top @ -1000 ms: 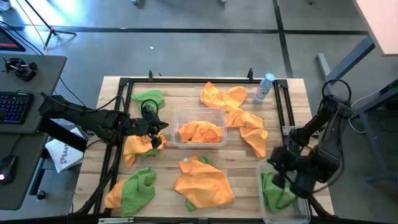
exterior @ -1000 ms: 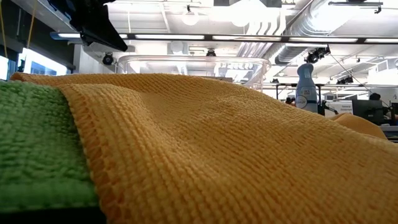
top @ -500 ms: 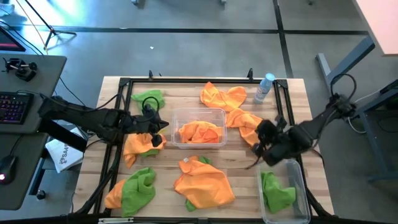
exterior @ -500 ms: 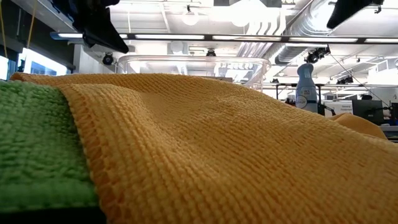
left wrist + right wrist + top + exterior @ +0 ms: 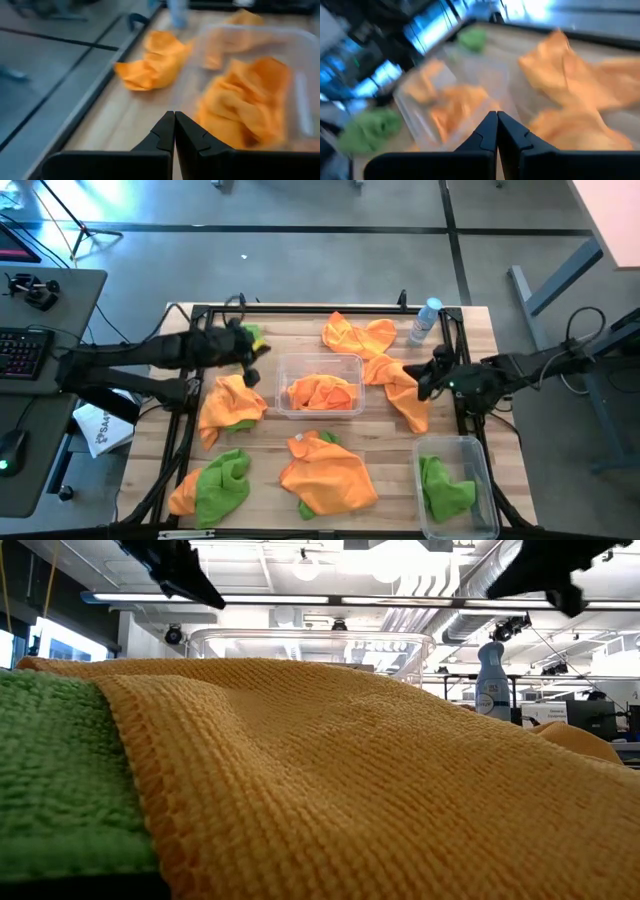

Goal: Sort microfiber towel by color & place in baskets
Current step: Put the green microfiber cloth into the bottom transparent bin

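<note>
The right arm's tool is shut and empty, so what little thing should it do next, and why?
Probably open its fingers and dip toward the orange towel just beside it. The right tool is shut with nothing in it, that towel lies loose on the table, and the middle basket already holds orange ones.

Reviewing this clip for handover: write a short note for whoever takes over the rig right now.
Left claw: shut, empty, above the far-left green towel.
Right claw: shut, empty, over the right-side orange towel.
Done: centre basket holds orange towel; near-right basket holds green towel.
Left: four loose orange towels, the far-left green one and an orange-green pile near left.
</note>
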Controlling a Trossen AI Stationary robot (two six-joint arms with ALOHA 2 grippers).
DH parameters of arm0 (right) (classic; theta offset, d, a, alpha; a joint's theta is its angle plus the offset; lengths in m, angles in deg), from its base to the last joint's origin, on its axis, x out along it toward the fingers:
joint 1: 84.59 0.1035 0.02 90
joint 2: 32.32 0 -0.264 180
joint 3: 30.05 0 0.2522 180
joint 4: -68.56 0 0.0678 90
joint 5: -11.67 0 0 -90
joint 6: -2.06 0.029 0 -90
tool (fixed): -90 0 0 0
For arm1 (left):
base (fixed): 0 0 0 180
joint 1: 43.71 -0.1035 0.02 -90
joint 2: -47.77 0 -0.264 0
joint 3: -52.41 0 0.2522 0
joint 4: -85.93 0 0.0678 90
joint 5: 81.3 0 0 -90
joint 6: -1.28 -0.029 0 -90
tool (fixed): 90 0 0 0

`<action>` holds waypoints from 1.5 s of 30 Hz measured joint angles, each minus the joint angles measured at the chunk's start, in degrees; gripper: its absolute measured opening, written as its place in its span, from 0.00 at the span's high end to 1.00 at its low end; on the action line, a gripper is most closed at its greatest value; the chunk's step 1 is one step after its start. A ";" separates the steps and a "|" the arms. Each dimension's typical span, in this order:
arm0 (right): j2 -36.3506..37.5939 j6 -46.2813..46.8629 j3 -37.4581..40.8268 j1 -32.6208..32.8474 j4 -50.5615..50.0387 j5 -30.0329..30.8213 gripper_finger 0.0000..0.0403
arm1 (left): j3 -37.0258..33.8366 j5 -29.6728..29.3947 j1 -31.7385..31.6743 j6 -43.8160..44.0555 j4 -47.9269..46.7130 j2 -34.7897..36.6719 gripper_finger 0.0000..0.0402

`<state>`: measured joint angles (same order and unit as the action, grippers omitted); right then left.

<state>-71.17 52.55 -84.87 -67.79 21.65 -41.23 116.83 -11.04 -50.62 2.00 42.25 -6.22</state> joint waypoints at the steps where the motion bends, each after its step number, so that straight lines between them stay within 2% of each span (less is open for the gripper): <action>1: 0.82 -1.79 1.60 -1.24 4.10 0.00 1.00 | 0.35 -0.35 -1.53 -0.27 -0.16 0.00 1.00; 5: 1.45 -6.63 6.26 -5.79 14.84 -1.17 1.00 | 0.65 -1.93 -7.25 -0.43 -0.29 -0.04 1.00; 11: -1.71 -6.54 7.54 -11.10 17.13 -6.64 1.00 | 0.67 -4.33 -15.01 4.49 -1.55 -0.04 0.98; 18: -4.83 -6.61 7.54 -13.62 18.88 -9.29 1.00 | 0.72 1.11 -26.44 8.27 -7.57 -1.15 0.85; 22: -5.51 -5.82 7.54 -14.57 18.98 -9.27 1.00 | 0.72 1.10 -32.13 12.47 -13.05 -4.69 0.77; 26: -5.69 -5.51 7.54 -14.95 20.47 -9.29 1.00 | 0.70 2.41 -36.96 13.11 -16.81 -10.07 0.73; 33: -5.78 -5.25 7.52 -14.93 21.86 -9.29 1.00 | 0.72 10.52 -42.16 9.82 -17.12 -19.54 0.73; 39: -5.80 -4.02 7.52 -14.93 21.87 -9.67 1.00 | 0.69 10.74 -43.44 4.89 -17.28 -26.19 0.73; 45: -5.80 -4.01 7.52 -14.91 21.89 -9.73 1.00 | 0.69 10.31 -43.40 3.53 -16.23 -31.02 0.73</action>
<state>-76.96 48.54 -77.35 -82.70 43.54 -50.95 117.52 -0.73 -94.01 5.53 26.03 -37.24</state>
